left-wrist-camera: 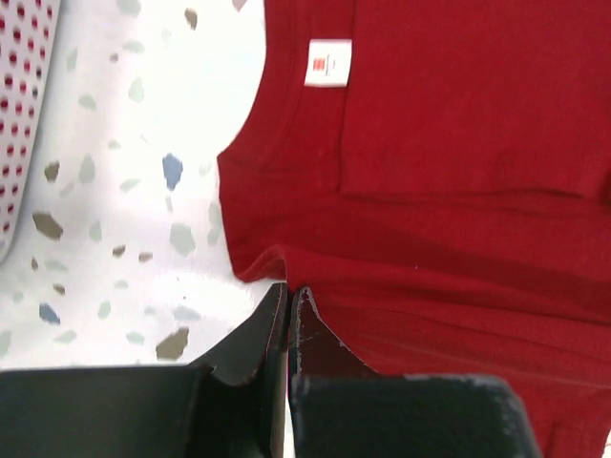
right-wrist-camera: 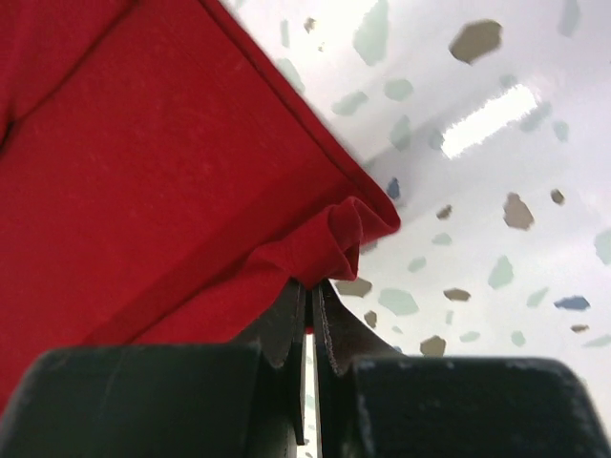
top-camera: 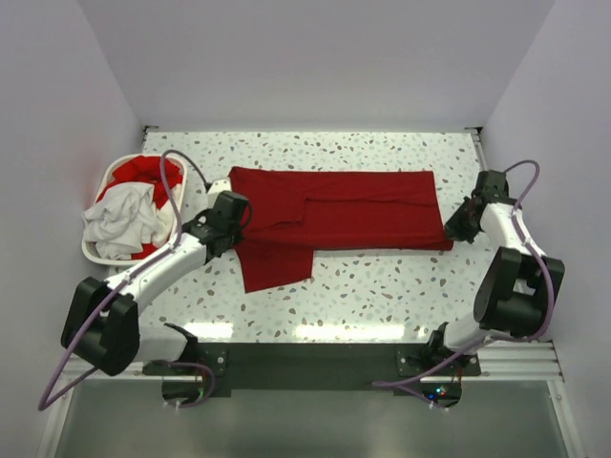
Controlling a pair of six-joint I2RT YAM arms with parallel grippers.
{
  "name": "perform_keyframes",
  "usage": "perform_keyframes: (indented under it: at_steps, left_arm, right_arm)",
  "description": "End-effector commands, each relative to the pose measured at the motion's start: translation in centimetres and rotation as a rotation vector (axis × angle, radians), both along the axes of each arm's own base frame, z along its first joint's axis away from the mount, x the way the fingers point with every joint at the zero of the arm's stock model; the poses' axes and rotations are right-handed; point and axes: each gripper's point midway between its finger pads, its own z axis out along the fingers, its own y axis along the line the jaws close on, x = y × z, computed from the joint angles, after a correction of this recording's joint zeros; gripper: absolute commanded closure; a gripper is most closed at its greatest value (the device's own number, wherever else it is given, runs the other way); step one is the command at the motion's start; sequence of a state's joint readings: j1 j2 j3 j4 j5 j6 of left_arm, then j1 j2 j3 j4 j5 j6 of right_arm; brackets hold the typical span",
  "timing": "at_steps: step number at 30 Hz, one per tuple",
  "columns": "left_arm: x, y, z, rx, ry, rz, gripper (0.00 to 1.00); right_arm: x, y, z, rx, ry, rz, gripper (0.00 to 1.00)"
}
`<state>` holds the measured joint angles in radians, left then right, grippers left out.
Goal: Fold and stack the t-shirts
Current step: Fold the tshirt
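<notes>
Red shirt (top-camera: 344,205) lies flat on the table (top-camera: 382,286), partly folded. Its long axis runs straight from one hand to the other.

Left gripper (left-wrist-camera: 288,303): fingers together, clamped on the cloth edge at the neck end. The collar and white label (left-wrist-camera: 329,62) sit just ahead of its tips, and the body stretches off to its right.

Right gripper (right-wrist-camera: 311,286): fingers together on a small bunch of cloth at the hem corner. The rest of the shirt spreads away to its left, with bare table on its other side.

One hand per end, so neither is nearer overall.

A loose flap (top-camera: 277,262) hangs out from the body on the near side, close to the left gripper and well away from the right.

Judgement: the next fold turns on that end-to-end axis. Both pinches must travel together, or the cloth skews.

Basket (top-camera: 95,256), outboard of the left gripper, holds a white shirt (top-camera: 119,215) and a second red shirt (top-camera: 143,172), both unfolded.
</notes>
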<state>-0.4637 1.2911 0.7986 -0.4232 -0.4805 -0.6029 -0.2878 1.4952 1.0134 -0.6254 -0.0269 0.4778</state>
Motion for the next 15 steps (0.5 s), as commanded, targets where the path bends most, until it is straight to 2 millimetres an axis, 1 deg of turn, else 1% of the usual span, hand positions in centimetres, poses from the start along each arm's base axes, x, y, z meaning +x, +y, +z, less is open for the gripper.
perform_keyframes:
  at_steps: [1,2,3,4,5,6,8,15]
  left_arm:
    - [3.4,0.3,2.4,0.053,-0.077,-0.011,1.0]
    - [4.2,0.3,2.2,0.057,-0.075,-0.007,1.0]
    - [4.6,0.4,2.2,0.067,-0.073,-0.009,1.0]
    - [4.9,0.4,2.1,0.069,-0.072,-0.007,1.0]
    - [5.5,0.6,1.6,0.071,-0.062,-0.003,1.0]
    - [5.9,0.6,1.5,0.074,-0.057,-0.005,1.0]
    - [6.7,0.9,1.1,0.078,-0.047,0.003,1.0]
    - [7.7,2.1,0.1,0.062,-0.028,0.032,1.0]
  right_arm:
    - [3.4,-0.2,1.4,-0.049,-0.057,0.055,1.0]
    - [3.7,-0.2,0.9,-0.05,-0.039,0.062,1.0]
    - [4.4,-0.2,1.2,-0.053,-0.051,0.065,1.0]
    - [4.7,-0.2,1.1,-0.054,-0.051,0.071,1.0]
    - [4.8,-0.4,0.6,-0.062,-0.034,0.066,1.0]
    - [5.3,-0.7,0.8,-0.075,-0.043,0.064,1.0]
    - [5.7,-0.6,0.6,-0.076,-0.037,0.076,1.0]
    - [7.3,-0.7,-0.1,-0.093,-0.032,0.091,1.0]
